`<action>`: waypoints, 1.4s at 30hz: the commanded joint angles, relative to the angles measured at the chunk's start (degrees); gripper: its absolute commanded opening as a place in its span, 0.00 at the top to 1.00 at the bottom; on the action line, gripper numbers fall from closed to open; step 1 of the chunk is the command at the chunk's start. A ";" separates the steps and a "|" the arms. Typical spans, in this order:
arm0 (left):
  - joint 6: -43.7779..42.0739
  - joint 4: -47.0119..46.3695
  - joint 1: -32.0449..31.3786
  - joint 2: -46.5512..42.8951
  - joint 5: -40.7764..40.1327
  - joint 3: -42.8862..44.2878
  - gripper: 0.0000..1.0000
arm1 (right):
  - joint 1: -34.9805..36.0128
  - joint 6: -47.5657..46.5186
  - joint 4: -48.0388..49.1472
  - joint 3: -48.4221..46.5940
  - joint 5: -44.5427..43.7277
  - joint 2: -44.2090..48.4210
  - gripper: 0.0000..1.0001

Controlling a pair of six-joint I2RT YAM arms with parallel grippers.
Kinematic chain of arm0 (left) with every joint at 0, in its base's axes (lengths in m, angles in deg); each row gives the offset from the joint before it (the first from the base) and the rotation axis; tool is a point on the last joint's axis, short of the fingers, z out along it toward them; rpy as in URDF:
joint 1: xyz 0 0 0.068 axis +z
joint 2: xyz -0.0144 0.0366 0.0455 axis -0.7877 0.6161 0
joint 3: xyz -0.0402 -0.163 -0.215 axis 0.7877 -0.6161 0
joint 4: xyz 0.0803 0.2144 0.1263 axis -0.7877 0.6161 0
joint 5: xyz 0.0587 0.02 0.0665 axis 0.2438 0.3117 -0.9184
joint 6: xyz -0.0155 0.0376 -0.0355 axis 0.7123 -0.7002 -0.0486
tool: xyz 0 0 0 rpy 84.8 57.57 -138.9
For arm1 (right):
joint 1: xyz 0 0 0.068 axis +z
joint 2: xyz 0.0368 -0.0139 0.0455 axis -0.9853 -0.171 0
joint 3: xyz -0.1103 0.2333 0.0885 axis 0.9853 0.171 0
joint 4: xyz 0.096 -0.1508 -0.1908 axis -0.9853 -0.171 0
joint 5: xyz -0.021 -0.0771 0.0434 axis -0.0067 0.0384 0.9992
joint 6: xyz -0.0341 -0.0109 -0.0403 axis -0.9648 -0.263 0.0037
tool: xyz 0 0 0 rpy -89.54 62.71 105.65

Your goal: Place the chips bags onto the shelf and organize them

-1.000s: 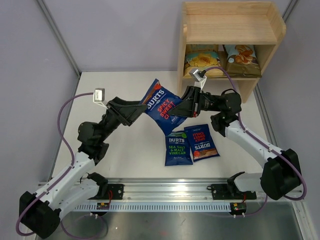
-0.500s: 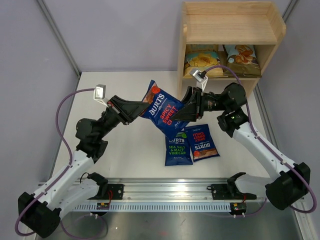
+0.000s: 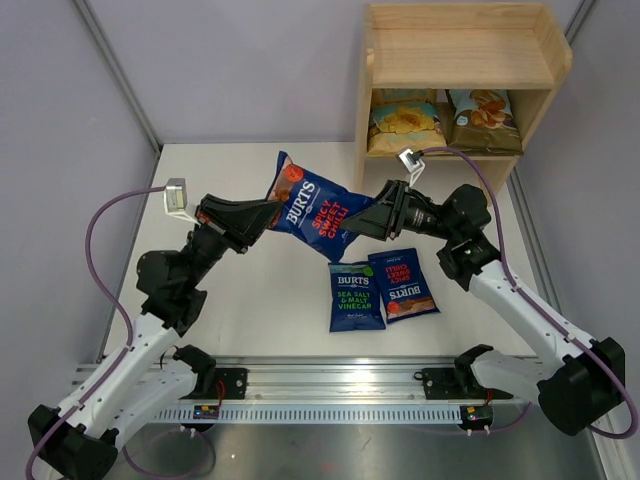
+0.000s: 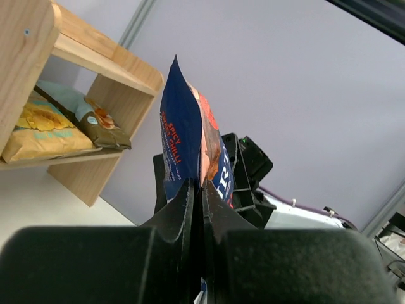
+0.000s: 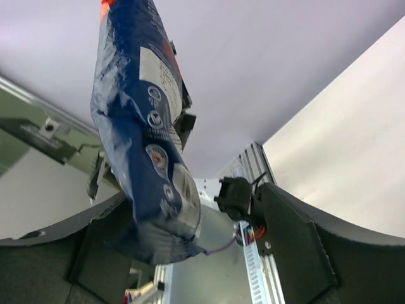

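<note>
A Burts Spicy Sweet Chilli bag [image 3: 315, 212] hangs above mid-table. The left gripper [image 3: 268, 212] is clamped on its 9 o'clock edge. The right gripper [image 3: 358, 222], at 3 o'clock, has its jaws apart around the other end. That thin, one-sided pinch could slip and drop the bag. The shelf [image 3: 460, 45] stands at 1 o'clock, its lowest level hidden.

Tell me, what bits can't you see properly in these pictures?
- Top view: the upper board of the shelf hides the tops of both tan bags.
- Left wrist view: the blue bag is edge-on, so its label is mostly unreadable, and the left tool covers its bottom edge.
- Right wrist view: only the bag's back shows, its print too small to read; the bag itself hides whether the right tool touches it.
</note>
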 commanded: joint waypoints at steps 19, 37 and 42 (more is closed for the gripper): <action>4.53 -11.84 -1.00 3.07 -8.16 -1.19 1.00 | 4.51 9.47 23.84 0.31 -11.29 -3.53 0.39; -8.74 -3.93 2.43 9.39 4.67 6.45 1.00 | -1.55 -7.57 -8.32 -4.96 -2.59 4.99 0.79; -10.58 -1.29 2.87 9.31 4.49 6.98 0.84 | -2.87 -8.90 -12.03 -6.29 -1.96 4.90 0.80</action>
